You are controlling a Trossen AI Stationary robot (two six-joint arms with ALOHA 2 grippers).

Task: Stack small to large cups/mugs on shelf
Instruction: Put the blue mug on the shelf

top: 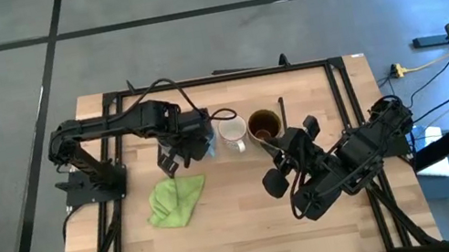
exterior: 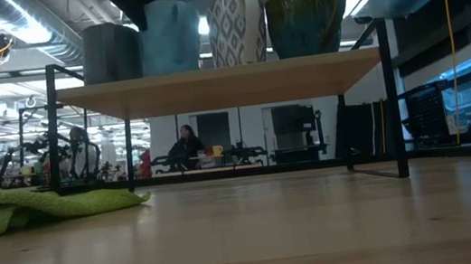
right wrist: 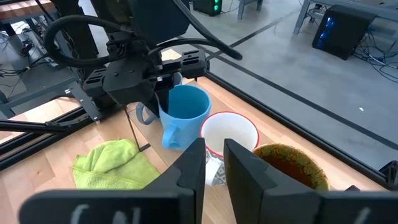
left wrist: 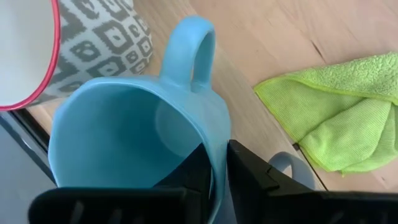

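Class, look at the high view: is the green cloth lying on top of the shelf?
No: the green cloth lies on the tabletop in front of the shelf.

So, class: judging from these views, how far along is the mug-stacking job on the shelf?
Done: all four mugs stand in a row on the shelf, grey-blue mug, white patterned mug, brown mug. In hand: the left end effector pinches the light blue mug wall. Left: release. The right end effector waits nearby.

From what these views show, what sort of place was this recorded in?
Likely a robotics lab or workshop: a black-framed wooden table on a grey concrete floor, with a computer tower and loose cables nearby.
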